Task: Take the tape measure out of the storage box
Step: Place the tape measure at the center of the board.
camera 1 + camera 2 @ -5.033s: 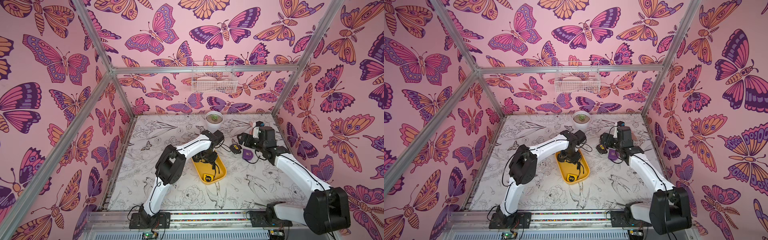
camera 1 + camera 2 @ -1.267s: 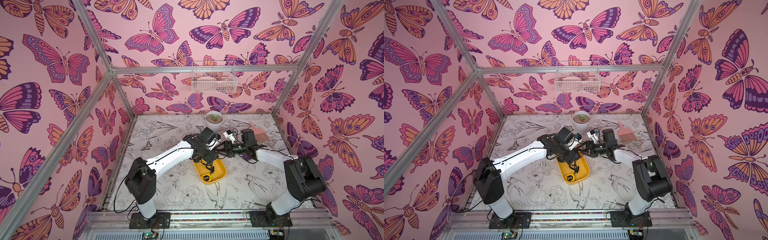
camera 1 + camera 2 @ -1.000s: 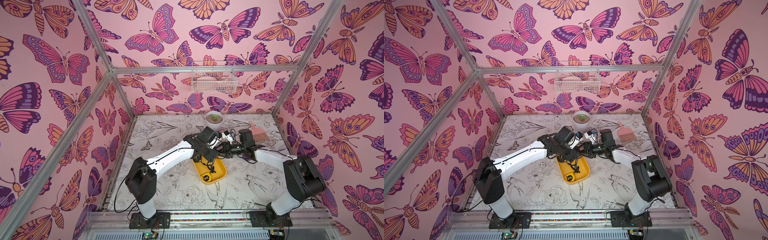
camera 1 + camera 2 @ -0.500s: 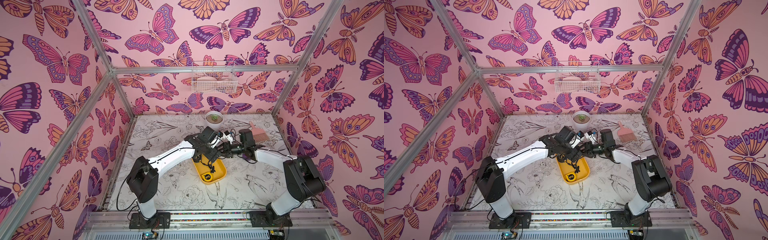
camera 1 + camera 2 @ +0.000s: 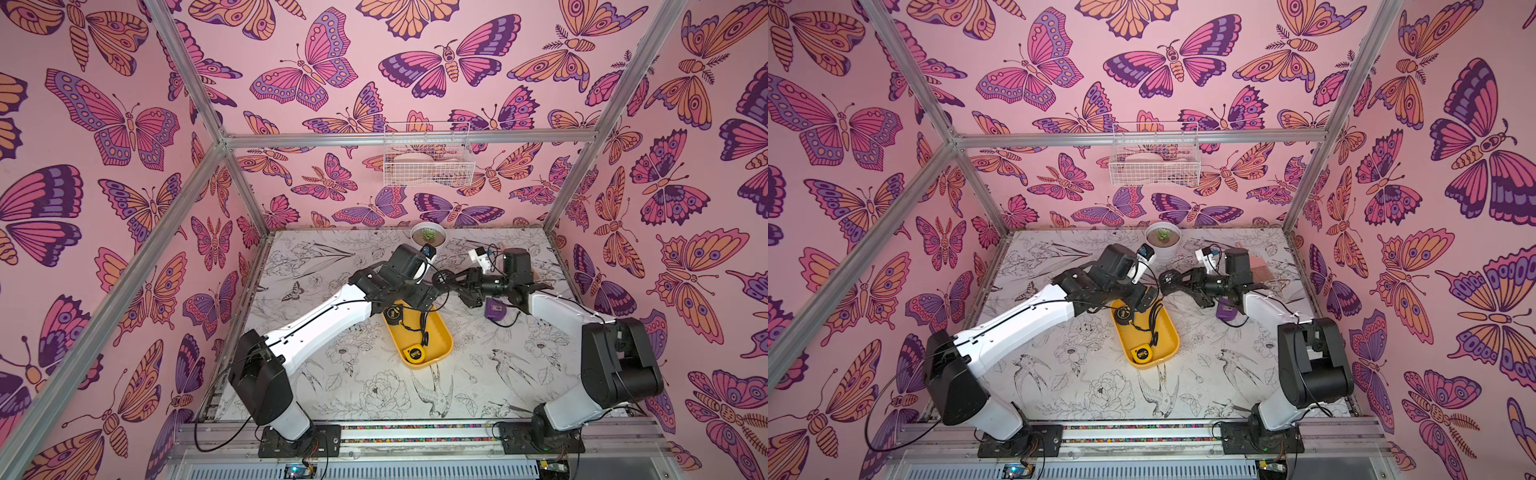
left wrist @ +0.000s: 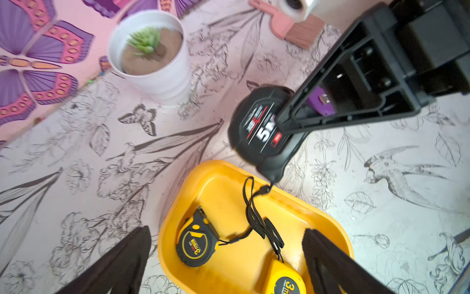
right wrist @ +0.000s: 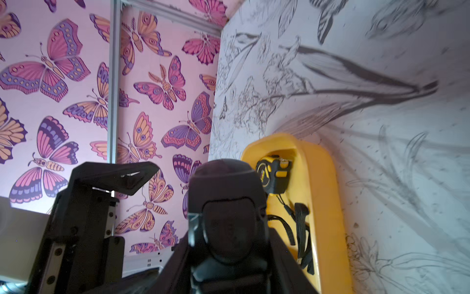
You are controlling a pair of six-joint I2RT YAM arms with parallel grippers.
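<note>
My right gripper point(image 6: 282, 127) is clamped on the black tape measure point(image 6: 254, 132). I hold it in the air just past the far end of the yellow tray point(image 6: 216, 188), clear of the rim. Its strap point(image 6: 254, 219) hangs down into the tray. My left gripper point(image 6: 226, 230) is spread wide and empty above the tray. I judge the lift-out nearly done. What's left is to carry the tape measure away until the strap clears, then set it down beside the tray. A black-and-yellow tape measure point(image 6: 195, 241) and a yellow tape measure point(image 6: 284, 280) lie inside the tray.
</note>
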